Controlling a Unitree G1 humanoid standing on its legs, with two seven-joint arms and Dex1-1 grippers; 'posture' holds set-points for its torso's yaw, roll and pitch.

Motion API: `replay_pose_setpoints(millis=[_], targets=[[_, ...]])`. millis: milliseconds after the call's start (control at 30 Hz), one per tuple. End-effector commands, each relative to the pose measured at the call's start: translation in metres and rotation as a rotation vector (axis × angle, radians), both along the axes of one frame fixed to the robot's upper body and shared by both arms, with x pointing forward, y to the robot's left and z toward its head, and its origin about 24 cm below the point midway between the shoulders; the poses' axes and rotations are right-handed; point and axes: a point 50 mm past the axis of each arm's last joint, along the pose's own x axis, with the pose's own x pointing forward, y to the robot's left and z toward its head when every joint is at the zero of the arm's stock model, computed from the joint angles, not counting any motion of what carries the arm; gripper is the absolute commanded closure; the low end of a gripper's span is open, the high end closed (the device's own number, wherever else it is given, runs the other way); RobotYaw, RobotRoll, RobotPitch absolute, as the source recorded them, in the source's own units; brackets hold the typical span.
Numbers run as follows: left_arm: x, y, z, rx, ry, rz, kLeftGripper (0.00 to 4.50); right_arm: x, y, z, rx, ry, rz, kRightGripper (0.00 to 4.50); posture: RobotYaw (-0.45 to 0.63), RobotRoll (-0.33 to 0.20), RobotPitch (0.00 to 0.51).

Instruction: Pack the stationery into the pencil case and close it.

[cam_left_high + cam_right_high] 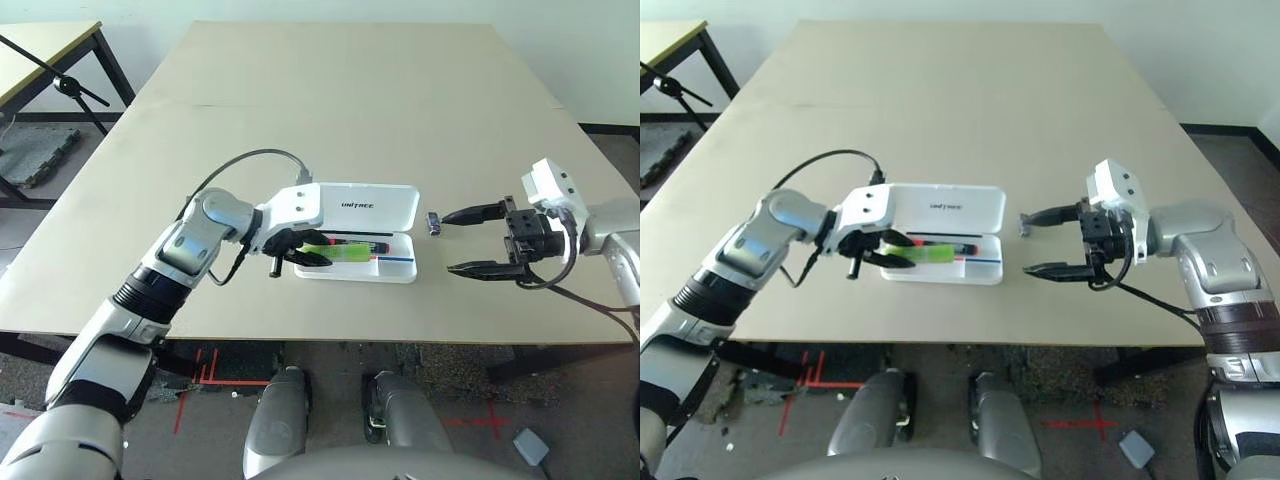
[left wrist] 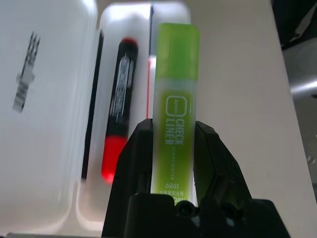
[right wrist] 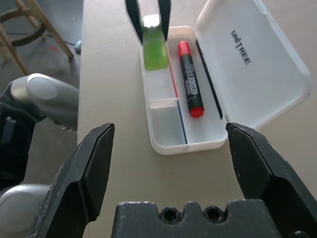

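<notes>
On my table point(image 1: 300, 120) the open pencil case point(image 1: 365, 210) holds the black marker point(image 3: 190, 84) lengthwise, my left gripper point(image 1: 300, 250) pinches the lime-green highlighter point(image 2: 174, 119) parallel above the tray, and my right gripper point(image 1: 465, 240) stands spread near the clip point(image 1: 433, 222).

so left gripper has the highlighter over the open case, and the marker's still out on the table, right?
Not quite. The marker already lies inside the case, as the right wrist view shows. The rest holds: the left gripper is shut on the highlighter over the open case.
</notes>
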Motion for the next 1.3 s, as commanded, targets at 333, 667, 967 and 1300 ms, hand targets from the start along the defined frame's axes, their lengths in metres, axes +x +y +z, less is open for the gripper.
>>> replay_pose_setpoints(millis=[333,667,967,1300], targets=[[0.001,-0.004,-0.007,0.029,0.016,-0.002,3.42,-0.001,-0.001,0.006,0.013,-0.027,-0.017,0.0,0.23,0.0,0.104],[0.003,0.0,-0.012,0.037,0.024,0.027,3.42,0.0,0.0,0.006,0.023,-0.037,-0.02,0.0,0.23,0.0,0.103],[0.004,0.002,-0.014,0.046,0.018,0.027,1.99,-0.001,-0.003,0.008,0.02,-0.041,-0.034,0.0,0.22,0.0,0.104],[0.0,0.021,0.014,-0.033,0.045,0.066,0.02,-0.002,-0.033,0.022,0.01,-0.023,-0.245,0.0,0.22,0.0,0.106]])
